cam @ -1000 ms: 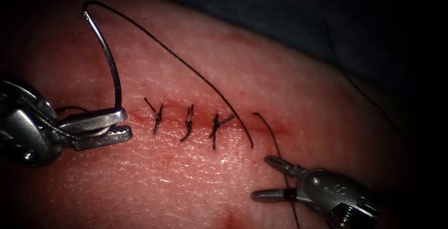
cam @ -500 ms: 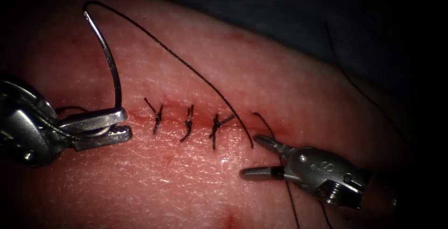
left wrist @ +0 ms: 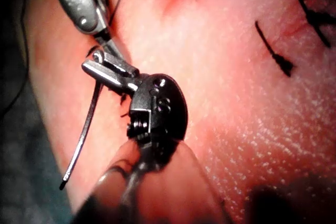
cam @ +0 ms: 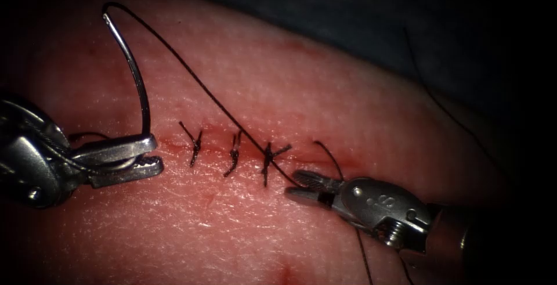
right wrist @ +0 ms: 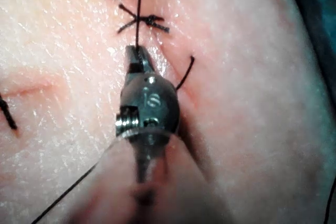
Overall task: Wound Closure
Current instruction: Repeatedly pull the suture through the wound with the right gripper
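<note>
Endoscope view: your left gripper (cam: 152, 156), at 9 o'clock, is pressed together on the needle (cam: 134, 70) near its pointed end; the needle stands free of the tissue (cam: 325, 87), arcing up toward 11 o'clock, where the thread (cam: 197, 82) leaves its swaged end. The thread runs taut down toward 4 o'clock, crossing the cut (cam: 243, 148) by the third of three tied stitches (cam: 234, 153), into your right gripper (cam: 297, 185), which pinches it just below the cut, right of those stitches. A long thread rises from the tissue beside the right gripper. Left wrist view: left gripper (left wrist: 97, 66) is clamped on the needle (left wrist: 84, 129), which sits off the tissue; the right tool's jaws lie close by, toward 11 o'clock from it. Right wrist view: right gripper (right wrist: 137, 59) is closed on the thread (right wrist: 139, 14), which runs straight toward 12 o'clock across a knotted stitch (right wrist: 144, 22); the long thread leaves the tissue at approx. 2 o'clock from the gripper.
</note>
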`<state>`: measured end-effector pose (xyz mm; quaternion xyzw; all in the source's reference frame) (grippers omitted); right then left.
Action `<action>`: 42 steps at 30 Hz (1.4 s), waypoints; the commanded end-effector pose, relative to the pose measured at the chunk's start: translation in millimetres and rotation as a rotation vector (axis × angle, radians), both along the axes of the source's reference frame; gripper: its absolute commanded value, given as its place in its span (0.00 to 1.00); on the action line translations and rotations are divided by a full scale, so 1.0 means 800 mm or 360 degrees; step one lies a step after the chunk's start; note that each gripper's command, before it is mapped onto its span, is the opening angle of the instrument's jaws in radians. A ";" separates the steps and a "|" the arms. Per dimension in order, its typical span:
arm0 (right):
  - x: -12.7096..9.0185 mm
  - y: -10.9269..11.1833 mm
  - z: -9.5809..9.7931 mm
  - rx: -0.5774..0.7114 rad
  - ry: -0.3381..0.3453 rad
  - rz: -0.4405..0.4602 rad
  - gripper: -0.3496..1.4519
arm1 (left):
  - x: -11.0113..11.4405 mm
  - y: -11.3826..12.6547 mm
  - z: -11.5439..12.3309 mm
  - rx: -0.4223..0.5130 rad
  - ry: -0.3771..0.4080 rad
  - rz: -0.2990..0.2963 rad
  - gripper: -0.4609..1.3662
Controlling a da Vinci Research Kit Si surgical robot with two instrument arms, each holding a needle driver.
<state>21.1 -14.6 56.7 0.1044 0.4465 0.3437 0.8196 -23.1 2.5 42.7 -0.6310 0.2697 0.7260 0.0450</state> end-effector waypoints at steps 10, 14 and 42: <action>0.0000 -0.0005 -0.0041 0.0023 0.0005 0.0043 0.00 | 0.0000 -0.0001 0.0001 0.0002 0.0003 0.0014 0.06; 0.0011 -0.0029 -0.0060 0.0041 0.0015 0.0035 0.00 | -0.0002 -0.0006 -0.0002 0.0020 -0.0025 0.0046 0.06; 0.0151 -0.0170 -0.0149 0.0078 0.0179 -0.0136 0.00 | 0.0030 -0.0006 -0.0040 0.0112 -0.0064 0.0298 0.06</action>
